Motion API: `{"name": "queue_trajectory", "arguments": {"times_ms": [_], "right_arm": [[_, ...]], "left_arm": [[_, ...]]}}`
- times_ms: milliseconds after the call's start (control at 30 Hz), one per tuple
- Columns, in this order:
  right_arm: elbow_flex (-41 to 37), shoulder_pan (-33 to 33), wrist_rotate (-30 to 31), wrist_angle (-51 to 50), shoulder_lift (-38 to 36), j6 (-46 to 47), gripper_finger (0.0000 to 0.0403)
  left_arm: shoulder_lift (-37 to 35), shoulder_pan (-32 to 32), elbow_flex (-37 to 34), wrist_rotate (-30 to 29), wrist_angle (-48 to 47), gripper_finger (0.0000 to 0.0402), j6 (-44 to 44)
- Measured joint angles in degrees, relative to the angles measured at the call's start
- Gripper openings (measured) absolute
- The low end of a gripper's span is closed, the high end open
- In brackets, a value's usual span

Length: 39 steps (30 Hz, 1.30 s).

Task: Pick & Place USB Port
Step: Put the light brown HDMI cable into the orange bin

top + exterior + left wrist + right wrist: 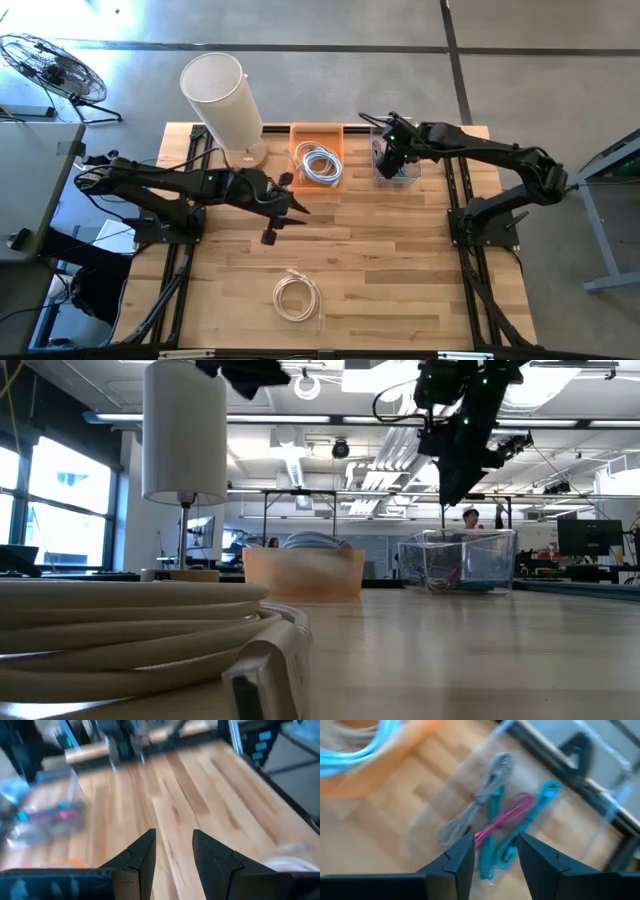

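Observation:
A clear bin (411,177) at the table's far side holds grey (490,780), teal (540,805) and pink (512,810) USB cables, lying loose on its floor. My right gripper (496,840) hangs open above this bin (460,545), pointing steeply down, with nothing between its fingers. Mid-table, my left gripper (174,837) is open and raised over bare wood, holding nothing. A coiled white cable (296,297) lies flat near the table's front edge.
An orange bin (300,140) with a blue-and-white cable coil (318,162) stands left of the clear bin. A tall white cylinder lamp (222,100) stands on its base at the far left. Bare wood stretches between the bins and the white coil.

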Motion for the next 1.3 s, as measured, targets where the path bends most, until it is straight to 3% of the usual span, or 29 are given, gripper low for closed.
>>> {"name": "queue_trajectory", "arguments": {"times_ms": [200, 367, 500, 667, 867, 1300], "right_arm": [[0.0, 6.84, -3.2, 7.01, -5.04, -4.0, 0.0143], [0.02, 14.19, -2.05, 14.73, -11.65, -4.88, 0.0147], [0.08, 20.79, -1.44, 17.27, -16.76, -6.87, 0.0147], [0.09, 30.29, -1.01, 17.87, -20.73, -6.77, 0.0147], [0.09, 41.61, 8.3, 17.94, -21.03, -1.99, 0.0147], [0.07, 58.63, 21.33, 16.67, -11.42, 1.37, 0.0147]], "left_arm": [[-0.28, 0.0, 0.0, 8.46, -12.73, 0.0124, -6.1], [-0.28, -1.89, 0.0, 13.76, -23.31, 0.0124, -21.42], [-0.28, -4.5, 0.0, 11.6, -27.13, 0.0124, -28.6], [-0.28, -9.11, 0.0, 5.99, -24.77, 0.0124, -31.8], [-0.28, -15.24, 0.0, -6.51, -22.0, 0.0124, -34.26], [6.61, -22.25, 0.0, -2.95, -23.14, 0.0124, -51.01]]}}
